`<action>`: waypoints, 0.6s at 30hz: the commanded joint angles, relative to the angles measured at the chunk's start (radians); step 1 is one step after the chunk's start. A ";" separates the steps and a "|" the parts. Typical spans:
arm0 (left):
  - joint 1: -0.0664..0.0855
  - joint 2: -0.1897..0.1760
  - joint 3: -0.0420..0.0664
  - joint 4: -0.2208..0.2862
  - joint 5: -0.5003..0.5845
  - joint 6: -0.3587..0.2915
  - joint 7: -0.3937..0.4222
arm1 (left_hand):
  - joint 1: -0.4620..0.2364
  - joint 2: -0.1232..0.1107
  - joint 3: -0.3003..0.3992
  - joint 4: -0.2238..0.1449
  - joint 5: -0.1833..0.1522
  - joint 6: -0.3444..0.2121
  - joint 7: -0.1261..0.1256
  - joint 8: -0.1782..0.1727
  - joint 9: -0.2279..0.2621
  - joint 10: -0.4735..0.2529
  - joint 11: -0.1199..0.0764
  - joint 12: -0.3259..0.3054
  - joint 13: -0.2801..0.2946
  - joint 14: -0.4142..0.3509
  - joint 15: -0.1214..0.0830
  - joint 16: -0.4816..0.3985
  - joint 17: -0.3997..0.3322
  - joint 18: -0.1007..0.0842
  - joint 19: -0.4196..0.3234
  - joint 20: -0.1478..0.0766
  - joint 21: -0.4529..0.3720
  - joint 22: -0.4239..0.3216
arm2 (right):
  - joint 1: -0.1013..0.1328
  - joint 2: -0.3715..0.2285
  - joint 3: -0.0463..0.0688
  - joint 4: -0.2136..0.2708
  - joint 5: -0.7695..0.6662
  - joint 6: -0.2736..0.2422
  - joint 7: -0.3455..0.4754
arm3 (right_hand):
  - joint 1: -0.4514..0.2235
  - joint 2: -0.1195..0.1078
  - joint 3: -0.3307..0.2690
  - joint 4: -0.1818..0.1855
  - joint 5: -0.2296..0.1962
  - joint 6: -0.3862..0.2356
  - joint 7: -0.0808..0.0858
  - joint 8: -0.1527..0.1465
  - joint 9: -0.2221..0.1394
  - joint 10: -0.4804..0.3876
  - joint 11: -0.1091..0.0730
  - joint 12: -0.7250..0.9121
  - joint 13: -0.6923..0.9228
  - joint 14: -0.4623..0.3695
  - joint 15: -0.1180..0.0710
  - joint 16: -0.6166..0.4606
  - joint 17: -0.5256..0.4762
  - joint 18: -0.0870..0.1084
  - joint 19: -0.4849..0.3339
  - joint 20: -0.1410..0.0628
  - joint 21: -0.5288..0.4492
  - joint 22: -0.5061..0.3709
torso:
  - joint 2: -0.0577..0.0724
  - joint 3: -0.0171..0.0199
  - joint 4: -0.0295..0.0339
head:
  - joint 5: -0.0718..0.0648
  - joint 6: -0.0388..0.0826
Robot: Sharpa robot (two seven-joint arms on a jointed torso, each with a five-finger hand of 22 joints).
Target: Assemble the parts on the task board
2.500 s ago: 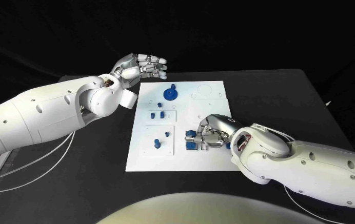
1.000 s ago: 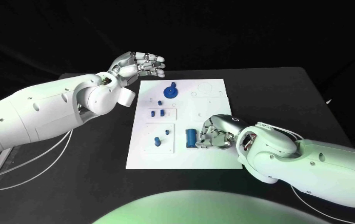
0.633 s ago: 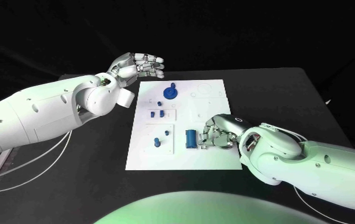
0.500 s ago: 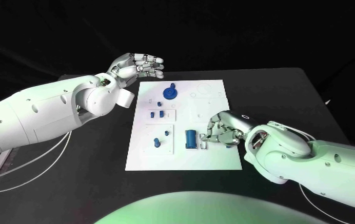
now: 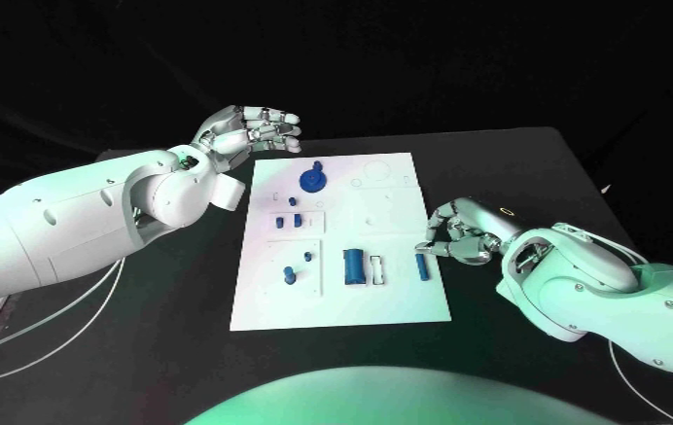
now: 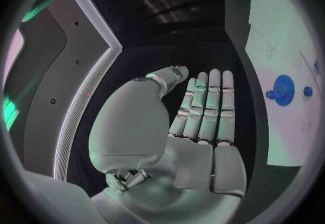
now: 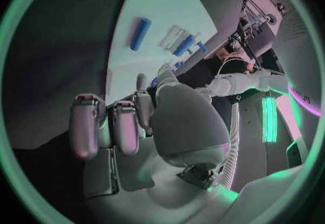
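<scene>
- Progress, judged from the head view: task board (image 5: 343,289) sits mid-worktop (image 5: 533,162) with several blue parts on it, so assembly looks partly done, not finished.
- Far end of the board: round blue part (image 5: 313,178), looks seated.
- Mid-left panel: two small blue pegs (image 5: 288,221) side by side, a smaller one just beyond them.
- Near-left panel: another blue peg (image 5: 289,273), with a tiny one beside it.
- Near-middle: blue cylinder (image 5: 354,265) lying flat beside an open white slot. Small blue bar (image 5: 421,266) lies near the board's right edge, just beside the right hand's fingertips. Whether either is in its final seat: cannot tell.
- Pale outlines on the far-right part of the board look unfilled, so I'd guess more parts are left to place.
- Right hand (image 5: 460,234): at the board's right edge, fingers curled in, nothing held as far as I can see.
- Left hand (image 5: 253,131): hovers off the board's far-left corner, holds nothing.
- Left wrist view adds: left hand (image 6: 200,126) palm bare, fingers straight and side by side, plus the round blue part (image 6: 281,90) close up.
- Right wrist view adds: right hand (image 7: 122,121) fingers bent with no part in them; the blue bar (image 7: 140,33) apart from them on the board.
</scene>
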 commanded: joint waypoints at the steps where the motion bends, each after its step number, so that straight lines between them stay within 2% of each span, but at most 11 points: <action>1: 0.000 0.001 0.000 0.003 0.004 0.014 0.007 | -0.006 0.003 0.005 -0.002 0.006 -0.009 0.015 0.002 -0.001 -0.007 -0.003 0.006 0.001 -0.007 0.000 -0.006 0.001 0.005 0.001 0.004 -0.007 -0.001 | -0.009 -0.002 -0.001 -0.001 -0.053 0.016 -0.042 | -0.019 0.001 -0.009 0.002 -0.001 0.015 -0.003 0.000 0.000 0.008 -0.003 0.009 -0.089 0.072 0.004 0.000 0.101 0.006 0.035 0.008 0.007 0.216 | 0.000 0.0000 0.0024 | -0.003 0.002; 5: 0.000 0.000 0.000 0.002 0.004 0.016 0.005 | -0.006 0.003 0.005 -0.002 0.006 -0.009 0.015 0.002 -0.001 -0.007 -0.003 0.006 0.001 -0.007 0.000 -0.006 0.001 0.005 0.001 0.004 -0.007 -0.001 | -0.022 0.001 -0.002 -0.005 -0.073 0.035 -0.061 | -0.040 0.002 -0.016 0.004 -0.001 0.024 -0.005 -0.001 0.001 0.009 -0.006 0.009 -0.089 0.073 0.001 0.002 0.105 0.005 0.038 0.007 0.012 0.218 | 0.001 -0.0009 0.0036 | -0.004 0.002; 8: 0.000 -0.001 0.000 0.003 0.003 0.017 0.004 | -0.006 0.003 0.005 -0.002 0.006 -0.009 0.015 0.002 -0.001 -0.007 -0.003 0.006 0.001 -0.007 0.000 -0.006 0.001 0.005 0.001 0.004 -0.007 -0.001 | -0.031 0.007 -0.003 -0.012 -0.094 0.051 -0.076 | -0.080 0.007 -0.028 0.004 -0.002 0.030 -0.007 -0.005 0.001 0.011 -0.007 0.008 -0.089 0.073 0.000 0.001 0.105 0.005 0.038 0.006 0.012 0.217 | 0.001 -0.0015 0.0020 | -0.005 0.003; 9: 0.000 -0.001 0.000 0.003 0.003 0.017 0.003 | -0.006 0.003 0.006 -0.003 0.006 -0.009 0.014 0.003 -0.001 -0.008 -0.003 0.006 0.001 -0.007 0.000 -0.006 0.002 0.005 0.002 0.004 -0.007 -0.001 | -0.035 0.010 -0.003 -0.015 -0.100 0.056 -0.080 | -0.090 0.007 -0.033 0.004 0.007 0.031 -0.008 -0.006 0.002 0.010 -0.007 0.007 -0.091 0.074 0.000 0.001 0.105 0.005 0.038 0.005 0.011 0.217 | 0.001 -0.0013 0.0018 | -0.005 0.003; 10: 0.000 -0.001 0.000 0.003 0.003 0.017 0.003 | -0.006 0.003 0.006 -0.003 0.006 -0.009 0.014 0.003 -0.001 -0.008 -0.003 0.006 0.001 -0.007 0.000 -0.006 0.002 0.005 0.002 0.004 -0.007 -0.001 | -0.038 0.012 -0.003 -0.017 -0.105 0.060 -0.084 | -0.098 0.004 -0.048 0.002 0.046 0.032 -0.009 -0.008 0.004 0.010 -0.009 0.005 -0.091 0.074 -0.001 0.001 0.105 0.005 0.038 0.004 0.011 0.217 | 0.002 -0.0006 0.0020 | -0.004 0.002; 11: 0.000 -0.002 0.000 0.003 0.003 0.017 0.003 | -0.006 0.003 0.006 -0.003 0.006 -0.009 0.014 0.003 -0.001 -0.008 -0.003 0.006 0.001 -0.007 0.000 -0.006 0.002 0.005 0.002 0.004 -0.007 -0.001 | -0.041 0.015 -0.003 -0.019 -0.108 0.064 -0.086 | -0.099 0.004 -0.054 0.002 0.057 0.032 -0.009 -0.009 0.005 0.010 -0.009 0.005 -0.091 0.074 -0.001 0.001 0.105 0.005 0.038 0.004 0.011 0.217 | 0.002 -0.0001 0.0026 | -0.004 0.002; 18: 0.000 -0.003 0.000 0.004 0.002 0.018 0.003 | -0.006 0.003 0.006 -0.003 0.006 -0.009 0.014 0.003 -0.001 -0.008 -0.003 0.006 0.001 -0.007 0.000 -0.006 0.002 0.005 0.002 0.004 -0.007 -0.001 | -0.060 0.036 -0.004 -0.035 -0.120 0.082 -0.097 | -0.099 0.003 -0.058 0.002 0.060 0.031 -0.009 -0.010 0.005 0.008 -0.009 0.001 -0.094 0.073 -0.002 -0.001 0.102 0.006 0.036 0.004 0.006 0.216 | 0.002 0.0010 0.0037 | 0.000 0.000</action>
